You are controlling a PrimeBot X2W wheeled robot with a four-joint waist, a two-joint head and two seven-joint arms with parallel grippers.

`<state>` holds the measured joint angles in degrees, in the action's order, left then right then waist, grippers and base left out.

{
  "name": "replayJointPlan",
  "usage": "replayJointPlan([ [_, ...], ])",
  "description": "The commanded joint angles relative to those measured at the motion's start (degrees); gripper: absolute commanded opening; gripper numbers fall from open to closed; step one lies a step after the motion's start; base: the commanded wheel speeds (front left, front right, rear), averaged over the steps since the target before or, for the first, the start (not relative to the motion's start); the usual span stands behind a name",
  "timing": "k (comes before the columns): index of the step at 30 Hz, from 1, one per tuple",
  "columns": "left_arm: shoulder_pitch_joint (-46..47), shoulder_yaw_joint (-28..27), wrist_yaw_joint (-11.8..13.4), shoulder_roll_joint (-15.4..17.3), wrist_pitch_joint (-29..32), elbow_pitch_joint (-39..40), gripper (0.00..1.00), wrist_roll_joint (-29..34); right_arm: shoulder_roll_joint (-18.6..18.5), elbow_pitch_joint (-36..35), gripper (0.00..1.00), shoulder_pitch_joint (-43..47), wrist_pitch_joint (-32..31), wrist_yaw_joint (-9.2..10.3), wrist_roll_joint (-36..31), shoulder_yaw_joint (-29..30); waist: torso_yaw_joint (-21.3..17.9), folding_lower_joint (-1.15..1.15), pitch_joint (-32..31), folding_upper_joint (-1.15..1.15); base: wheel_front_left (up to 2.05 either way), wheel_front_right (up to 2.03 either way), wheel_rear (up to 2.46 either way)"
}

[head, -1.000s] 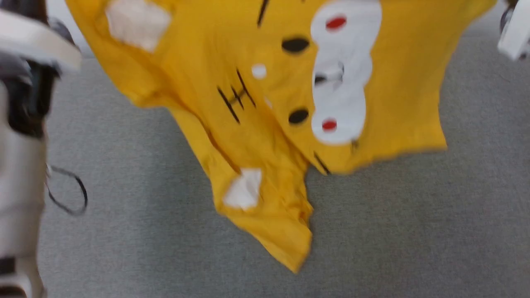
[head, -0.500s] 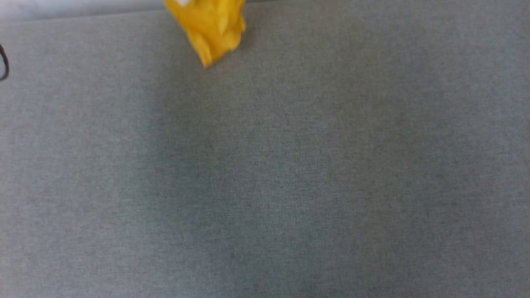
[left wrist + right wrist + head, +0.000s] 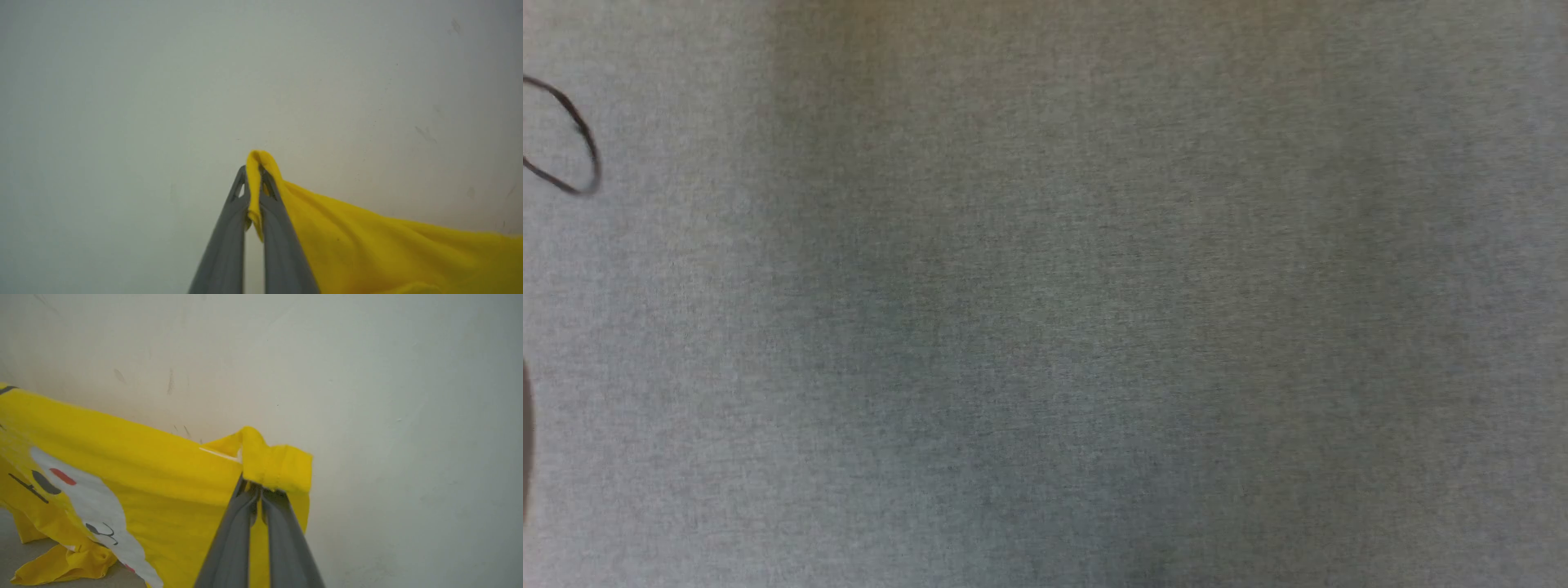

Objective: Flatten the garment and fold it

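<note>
Currently, from my remote station, the head view looks down on a broad flat surface of grey woven fabric (image 3: 1094, 343), with a soft shadow across its middle. Both wrist views face a plain pale grey-white wall (image 3: 143, 81). It carries a few faint scuffs toward 2 o'clock in the left wrist view and toward 11 o'clock in the right wrist view.

The garment (image 3: 163, 473) is a bright yellow cotton T-shirt printed with a long white patch, a red dot, black spots and black lines. It hangs lifted in front of that wall, held up between the two grippers. In the right wrist view it spreads from the centre out to 9 o'clock, and a bunched lower corner at 7 o'clock reaches down to the grey surface. In the left wrist view its plain yellow cloth runs from the centre out to 4 o'clock.

The left gripper (image 3: 253, 173), two long dark grey fingers rising from 6 o'clock, is pressed together on a thin fold of the shirt's edge, which pokes up past the tips. The right gripper (image 3: 256, 489) likewise pinches a folded yellow corner that drapes over its fingertips. A thin black cable loop (image 3: 584, 155) shows at 10 o'clock in the head view.
</note>
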<state>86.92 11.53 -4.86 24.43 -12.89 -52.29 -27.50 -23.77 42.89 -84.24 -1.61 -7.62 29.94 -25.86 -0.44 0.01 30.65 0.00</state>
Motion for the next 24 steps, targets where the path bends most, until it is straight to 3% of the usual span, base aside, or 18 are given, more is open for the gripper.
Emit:
replayJointPlan([
  [1,-1.2,-0.1,-0.2,0.0,-0.4,-0.6,0.00,-0.3,0.1,0.5,0.00,0.4,0.5,0.13,0.6,-0.2,0.6,-0.01,0.5,0.00,0.00,0.00,0.00],
  [9,-12.6,-1.7,-1.6,-1.4,-2.0,-1.4,0.00,-2.4,-0.4,0.6,0.00,9.9,4.6,0.13,6.5,-7.4,1.4,-0.01,-3.8,0.00,0.00,0.00,0.00],
  [18,-45.8,-6.7,-1.8,-3.2,-2.1,13.7,0.00,-4.8,-4.4,-7.8,0.00,32.6,9.5,0.13,13.4,-13.1,1.4,-0.01,-14.5,0.00,0.00,0.00,0.00],
  [21,-57.7,-6.4,-0.7,-3.4,-0.2,20.4,0.00,-5.4,-6.2,-12.6,0.00,40.7,8.9,0.13,15.8,-13.2,1.2,-0.01,-17.3,0.00,0.00,0.00,0.00],
  [24,-69.3,-7.0,2.5,-3.2,3.7,29.5,0.00,-6.5,-8.3,-17.1,0.00,48.4,8.1,0.13,16.4,-11.7,1.1,-0.01,-19.4,0.00,0.00,0.00,0.00],
])
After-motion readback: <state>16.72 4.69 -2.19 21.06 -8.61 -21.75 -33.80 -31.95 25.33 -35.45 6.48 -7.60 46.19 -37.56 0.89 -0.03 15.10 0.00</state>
